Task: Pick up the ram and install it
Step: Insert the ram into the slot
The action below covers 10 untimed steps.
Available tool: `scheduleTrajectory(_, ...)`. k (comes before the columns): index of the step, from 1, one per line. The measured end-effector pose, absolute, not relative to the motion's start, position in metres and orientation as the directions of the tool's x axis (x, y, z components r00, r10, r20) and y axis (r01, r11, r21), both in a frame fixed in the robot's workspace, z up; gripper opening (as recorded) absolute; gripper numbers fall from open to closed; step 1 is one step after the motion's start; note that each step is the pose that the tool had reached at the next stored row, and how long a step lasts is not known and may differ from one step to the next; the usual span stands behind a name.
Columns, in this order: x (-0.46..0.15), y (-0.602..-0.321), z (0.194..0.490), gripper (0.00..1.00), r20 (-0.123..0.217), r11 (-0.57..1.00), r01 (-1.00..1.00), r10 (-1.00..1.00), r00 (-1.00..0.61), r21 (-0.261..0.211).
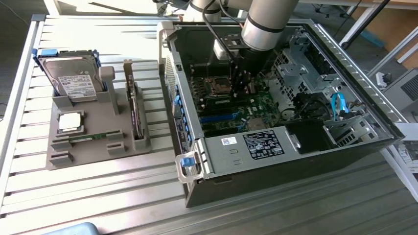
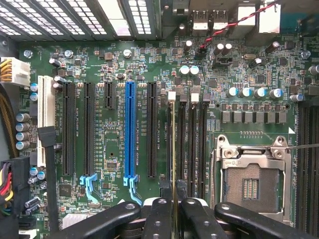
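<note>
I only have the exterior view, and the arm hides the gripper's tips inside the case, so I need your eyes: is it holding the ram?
Observer: Yes. In the wrist view the gripper is shut on the ram, seen edge-on.
Operator: Over what?
Observer: It runs along the memory slots, on the side nearest the blue slot.
Operator: Is a processor fitted?
Observer: No, the processor socket sits empty.

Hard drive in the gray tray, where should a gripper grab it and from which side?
Probably take the hard drive by its top edge, coming down from above, jaws across its two broad faces. It stands on edge in the tray, whose holder covers the bottom, and blue rails flank its sides.
</note>
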State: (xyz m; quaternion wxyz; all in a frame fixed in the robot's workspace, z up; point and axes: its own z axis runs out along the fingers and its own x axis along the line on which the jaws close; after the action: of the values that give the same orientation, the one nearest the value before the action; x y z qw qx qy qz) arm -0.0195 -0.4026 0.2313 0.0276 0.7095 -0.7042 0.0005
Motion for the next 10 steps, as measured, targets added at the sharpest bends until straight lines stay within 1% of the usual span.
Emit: scheduleTrajectory(10,-0.0198,-0.4027,0.2313,0.14,0.042,0.017,-0.999,-0.999,-0.015,0.038)
